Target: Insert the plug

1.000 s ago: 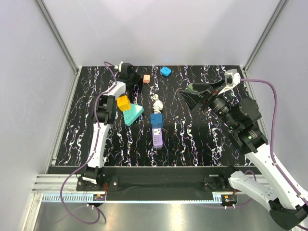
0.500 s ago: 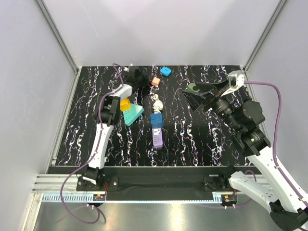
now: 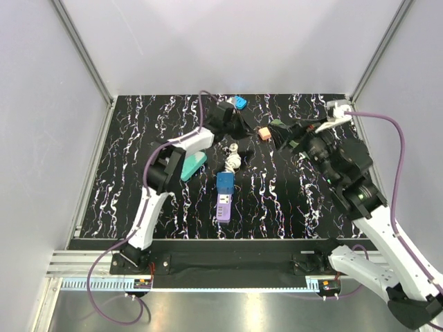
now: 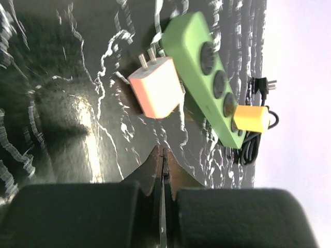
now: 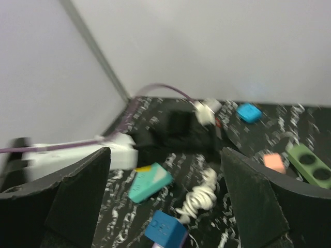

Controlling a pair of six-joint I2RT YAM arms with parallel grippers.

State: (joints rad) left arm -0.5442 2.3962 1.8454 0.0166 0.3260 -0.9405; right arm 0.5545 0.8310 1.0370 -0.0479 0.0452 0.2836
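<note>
marbled table (image 3: 291, 200): left gripper (image 4: 163, 155) pinched closed near pink plug (image 4: 155, 93); right gripper (image 5: 165, 165) spread wide

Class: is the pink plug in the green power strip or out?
Out: the pink plug lies beside the green power strip, with its metal prongs bare.

The plug (image 4: 155, 88) is a small salmon-pink block with two metal prongs. It lies loose on the bench (image 3: 291, 200) at about 1 o'clock from the bench's middle in the top view, and its prongs point between 11 and 12 o'clock in the left wrist view. The power strip (image 4: 204, 62), a long light-green bar with a row of dark round sockets, lies flat just beside the plug at its 2 o'clock side, running from 11 to 5 o'clock, and the prongs are in none of its sockets.
</note>
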